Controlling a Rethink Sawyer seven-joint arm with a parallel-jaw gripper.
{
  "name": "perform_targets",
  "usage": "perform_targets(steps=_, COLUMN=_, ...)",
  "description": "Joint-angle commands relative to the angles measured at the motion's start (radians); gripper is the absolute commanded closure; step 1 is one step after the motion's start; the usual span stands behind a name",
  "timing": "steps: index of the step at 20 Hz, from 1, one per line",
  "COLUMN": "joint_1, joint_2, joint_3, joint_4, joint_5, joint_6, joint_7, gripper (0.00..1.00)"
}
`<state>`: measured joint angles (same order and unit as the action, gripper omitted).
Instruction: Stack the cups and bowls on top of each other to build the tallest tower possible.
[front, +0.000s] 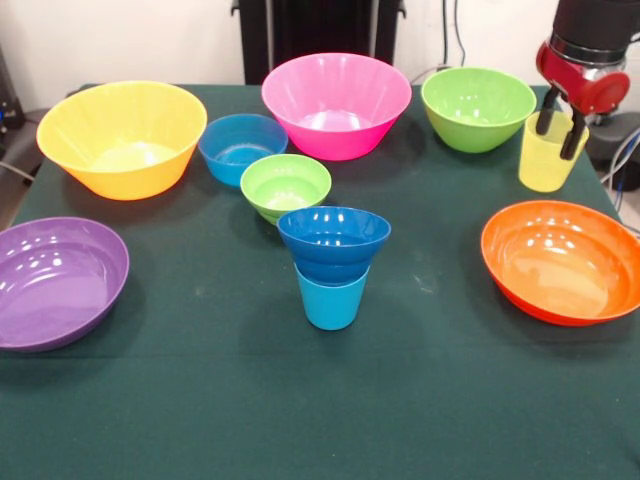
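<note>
A dark blue bowl (334, 238) sits in a light blue cup (331, 296) at the table's middle, forming a short tower. The translucent yellow cup (545, 160) stands upright at the far right. My gripper (560, 123) hangs over it, open, with one finger (546, 112) at the rim's inside and the other finger (575, 136) in front of the cup's wall. A small lime green bowl (285, 185) and a small light blue bowl (242, 148) stand behind the tower.
Larger bowls ring the green table (200, 400): yellow-orange (121, 138) far left, pink (336, 104) far middle, green (478, 108) beside the yellow cup, orange (560, 260) near right, purple (55, 282) near left.
</note>
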<state>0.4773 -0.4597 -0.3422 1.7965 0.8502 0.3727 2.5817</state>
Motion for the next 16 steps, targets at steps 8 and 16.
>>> perform_targets(steps=8, joint_1=0.020, joint_2=0.066, joint_3=0.142, joint_4=-0.004, joint_5=-0.003, joint_6=-0.048, joint_7=0.173, gripper=0.00)
perform_targets(steps=16, joint_1=0.014, joint_2=0.042, joint_3=0.240, joint_4=0.084, joint_5=0.014, joint_6=-0.158, joint_7=0.165, gripper=0.00)
